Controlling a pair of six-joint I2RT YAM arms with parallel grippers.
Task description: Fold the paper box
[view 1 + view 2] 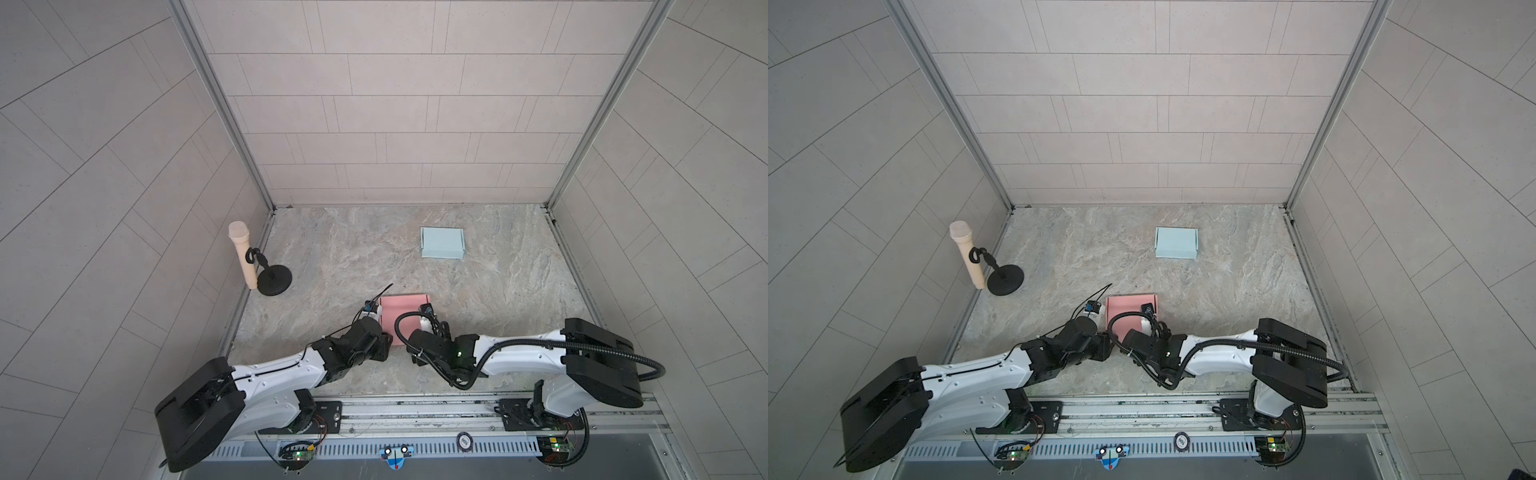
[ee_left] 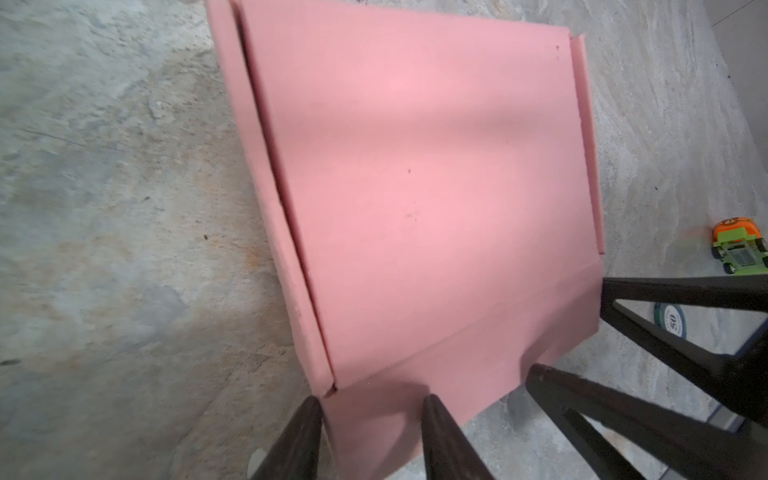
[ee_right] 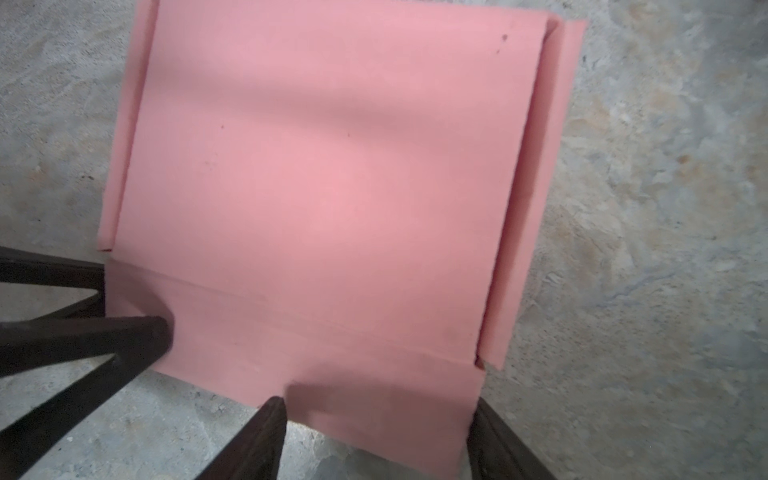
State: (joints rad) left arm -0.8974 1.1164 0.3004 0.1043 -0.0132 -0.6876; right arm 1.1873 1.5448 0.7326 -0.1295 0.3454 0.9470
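Pink paper box flat w/ side flaps up; blue box apart.

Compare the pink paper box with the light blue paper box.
The pink paper box lies mostly flat, side flaps only partly raised; the light blue paper box looks folded, walls up. Pink sits at the front, blue farther back alone. Both are rectangular, on the marbled table.

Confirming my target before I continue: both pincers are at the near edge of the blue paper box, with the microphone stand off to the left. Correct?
Not blue. The left pincer and right pincer are at the near edge of the pink paper box, as both wrist views show. The blue box lies farther back, untouched. The microphone stand is off to the left.
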